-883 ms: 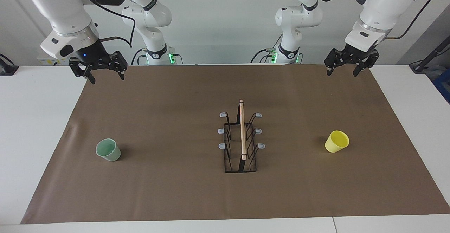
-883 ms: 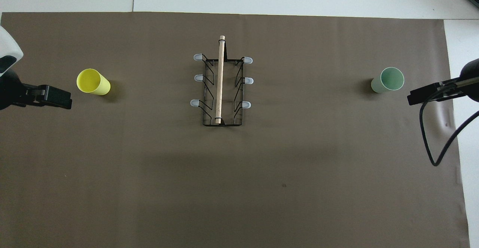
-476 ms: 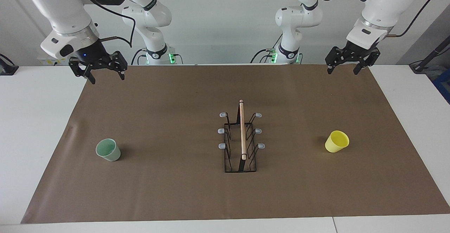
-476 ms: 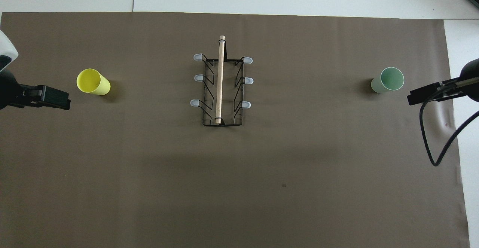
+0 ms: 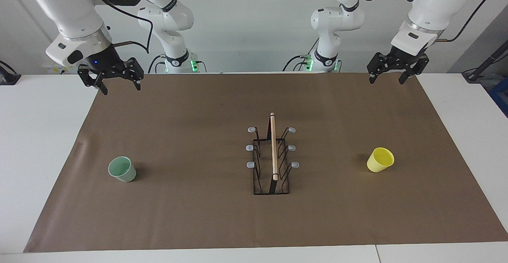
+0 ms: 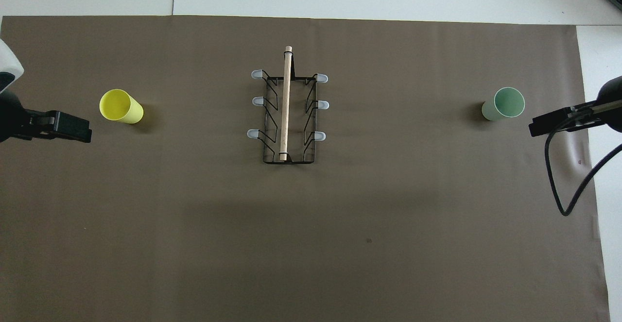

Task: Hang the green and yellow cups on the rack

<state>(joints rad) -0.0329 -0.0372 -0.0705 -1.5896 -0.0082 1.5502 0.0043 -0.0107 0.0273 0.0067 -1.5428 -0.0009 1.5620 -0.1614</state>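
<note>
Black wire rack (image 5: pixel 272 162) with wooden rod, mid-mat | tapered yellow cup (image 5: pixel 380 160) upright, well apart from raised left gripper (image 5: pixel 388 79), jaws wide, empty | mint green cup (image 5: pixel 122 169) likewise, right gripper (image 5: pixel 120 87)

One camera sits high across the table (image 5: pixel 47 144) from the robots and faces them, looking down at a slant from some way off; the arm bases and back wall fill its top. The other hangs high above the robots' own end and looks forward and steeply down. Both take in the brown mat (image 5: pixel 190 215) (image 6: pixel 194 244), the rack (image 5: pixel 272 158) (image 6: pixel 287 113) at its middle and the two cups, half a turn apart.
</note>
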